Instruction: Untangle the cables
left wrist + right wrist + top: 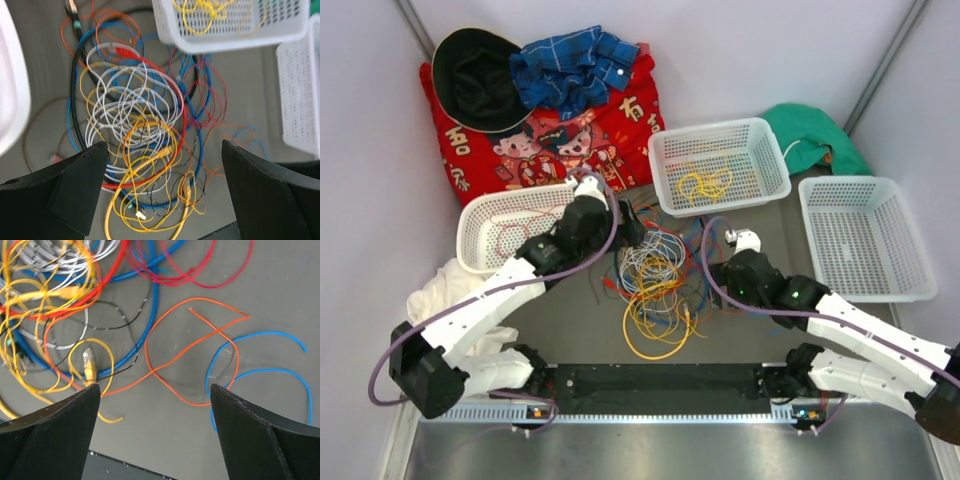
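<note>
Fingers wide apart on both arms and nothing held: the left fingers (65, 195) hang released right above the heap, and the right fingers (260, 435) are just as slack over its near-right fringe. And there's the job: the cables (655, 280) lie knotted mid-bench (575, 332), between the two arms, with a few yellow ones lying in the centre basket (665, 180). They look light, thin and floppy, with no stiffness to push against, so a tug on one loop will likely drag its neighbours along. The grey-white coil (125, 107) sits at the heart of the tangle, ringed by a red cable (184, 117) and laced with yellow; a poor place to start, I'd say. Better pickings lie under the right arm, where an orange wire (146, 347) and a blue wire (272, 333) sit out on bare bench. They cross each other but lie off to the side of the main heap, though I can't quite tell whether the orange one's tail runs back under the pile. Best to pinch a single strand mid-loop where it lies alone and lift slowly, since smooth insulation could slide through a loose pinch.
</note>
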You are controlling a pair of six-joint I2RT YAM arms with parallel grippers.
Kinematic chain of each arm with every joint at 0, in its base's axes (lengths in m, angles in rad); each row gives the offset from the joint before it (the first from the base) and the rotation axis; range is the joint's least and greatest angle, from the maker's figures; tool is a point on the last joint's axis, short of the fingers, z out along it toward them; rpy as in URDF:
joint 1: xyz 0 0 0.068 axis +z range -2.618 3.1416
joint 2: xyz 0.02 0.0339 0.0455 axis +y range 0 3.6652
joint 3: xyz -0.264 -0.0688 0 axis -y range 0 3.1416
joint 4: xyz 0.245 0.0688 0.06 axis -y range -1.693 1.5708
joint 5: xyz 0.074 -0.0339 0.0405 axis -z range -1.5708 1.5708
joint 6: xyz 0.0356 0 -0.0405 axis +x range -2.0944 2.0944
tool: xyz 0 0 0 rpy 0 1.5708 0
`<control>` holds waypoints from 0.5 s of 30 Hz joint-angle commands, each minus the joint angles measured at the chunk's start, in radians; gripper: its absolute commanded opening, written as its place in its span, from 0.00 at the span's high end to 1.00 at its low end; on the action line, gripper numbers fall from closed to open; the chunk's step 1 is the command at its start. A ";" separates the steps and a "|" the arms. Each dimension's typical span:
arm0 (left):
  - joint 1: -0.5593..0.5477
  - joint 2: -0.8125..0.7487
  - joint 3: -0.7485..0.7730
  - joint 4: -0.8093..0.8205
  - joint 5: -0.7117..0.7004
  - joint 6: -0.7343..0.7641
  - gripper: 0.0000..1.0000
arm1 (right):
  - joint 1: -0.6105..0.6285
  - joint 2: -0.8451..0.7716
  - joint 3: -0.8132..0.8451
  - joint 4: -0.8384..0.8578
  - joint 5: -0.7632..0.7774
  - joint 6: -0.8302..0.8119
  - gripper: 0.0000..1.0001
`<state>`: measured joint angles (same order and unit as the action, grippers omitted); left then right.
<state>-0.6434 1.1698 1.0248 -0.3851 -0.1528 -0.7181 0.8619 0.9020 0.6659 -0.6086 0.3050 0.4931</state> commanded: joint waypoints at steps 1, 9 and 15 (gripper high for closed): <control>-0.073 -0.002 -0.068 0.020 -0.096 -0.066 0.01 | -0.063 0.026 -0.035 0.095 -0.012 0.099 0.10; -0.108 -0.065 -0.106 0.000 -0.139 -0.072 0.01 | -0.164 0.162 -0.077 0.291 -0.115 0.142 0.18; -0.113 -0.123 -0.147 -0.024 -0.148 -0.096 0.01 | -0.222 0.267 -0.086 0.446 -0.139 0.122 0.84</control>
<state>-0.7502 1.0939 0.9104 -0.4107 -0.2729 -0.7895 0.6498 1.1702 0.5888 -0.3103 0.1856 0.6239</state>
